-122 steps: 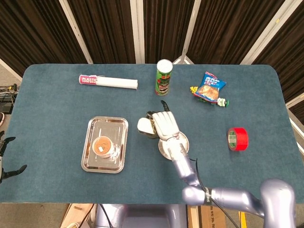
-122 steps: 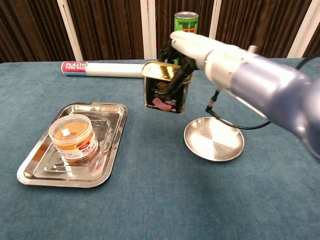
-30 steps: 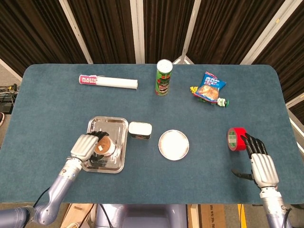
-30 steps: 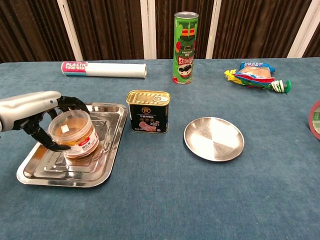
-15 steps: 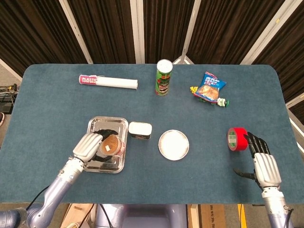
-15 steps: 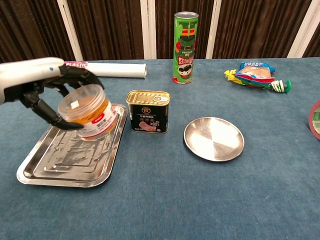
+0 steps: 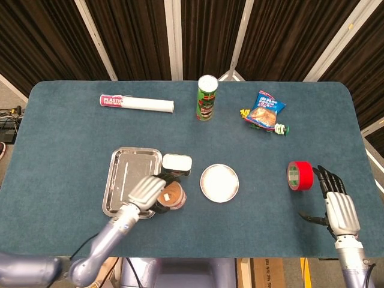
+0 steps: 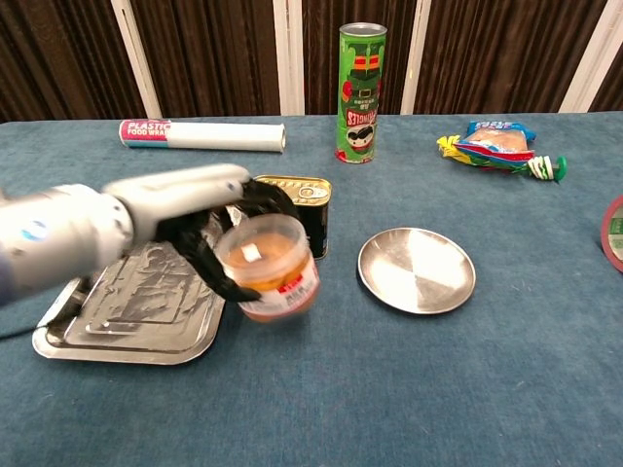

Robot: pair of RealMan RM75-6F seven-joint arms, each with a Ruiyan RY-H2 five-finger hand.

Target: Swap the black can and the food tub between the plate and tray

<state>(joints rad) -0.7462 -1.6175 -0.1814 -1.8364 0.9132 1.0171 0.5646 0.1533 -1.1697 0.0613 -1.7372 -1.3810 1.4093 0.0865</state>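
My left hand (image 8: 209, 238) (image 7: 147, 191) grips the food tub (image 8: 270, 267) (image 7: 171, 195), a clear tub with orange-brown contents, and holds it in the air just right of the steel tray (image 8: 136, 311) (image 7: 123, 171). The tray holds nothing. The black can (image 8: 297, 209) (image 7: 177, 164) stands on the cloth between the tray and the round plate (image 8: 417, 269) (image 7: 219, 183), partly hidden behind the tub in the chest view. The plate is bare. My right hand (image 7: 337, 207) hovers open at the table's right edge, seen only in the head view.
A green chip canister (image 8: 362, 92) (image 7: 206, 97) stands at the back centre. A plastic wrap roll (image 8: 202, 134) (image 7: 137, 103) lies back left, a snack bag (image 8: 498, 141) (image 7: 264, 111) back right. Red tape (image 7: 299, 175) lies near my right hand.
My left hand has lifted the food tub out of the tray and carried it right, in front of the black can. The right hand has let go of the black can and moved far to the right.
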